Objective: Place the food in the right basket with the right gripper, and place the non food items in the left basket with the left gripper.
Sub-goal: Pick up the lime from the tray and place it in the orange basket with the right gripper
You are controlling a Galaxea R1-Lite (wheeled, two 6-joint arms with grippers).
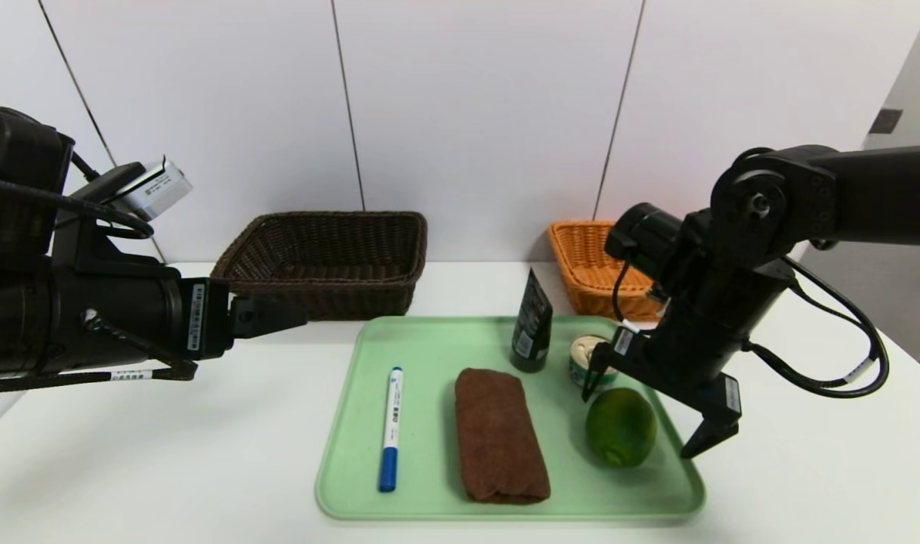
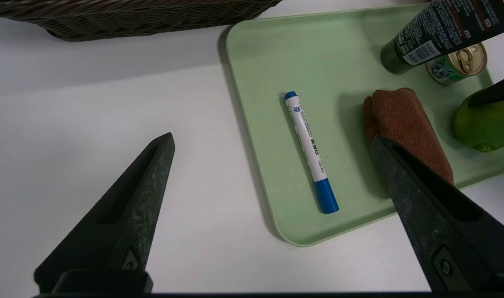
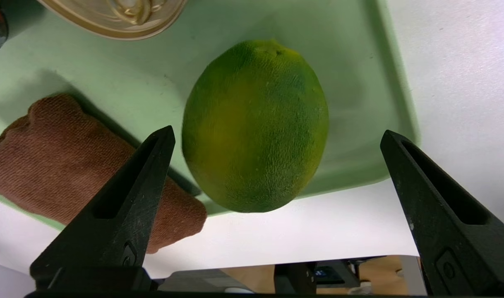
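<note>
On a pale green tray [image 1: 430, 355] lie a white marker with a blue cap [image 1: 390, 427], a rolled brown towel [image 1: 500, 434], an upright dark tube [image 1: 532, 321], a small green-labelled can [image 1: 587, 355] and a green lime [image 1: 621, 427]. My right gripper [image 1: 640, 423] hangs open just over the lime [image 3: 256, 124], one finger on each side, neither touching it. My left gripper [image 1: 297, 317] is open over the bare table left of the tray, apart from the marker [image 2: 310, 149]. The dark brown left basket [image 1: 339, 298] and the orange right basket [image 1: 588, 264] stand behind the tray.
A white wall rises right behind both baskets. The right arm's body hides part of the orange basket. White tabletop surrounds the tray, with the table's front edge [image 3: 277, 260] close to the tray's near rim.
</note>
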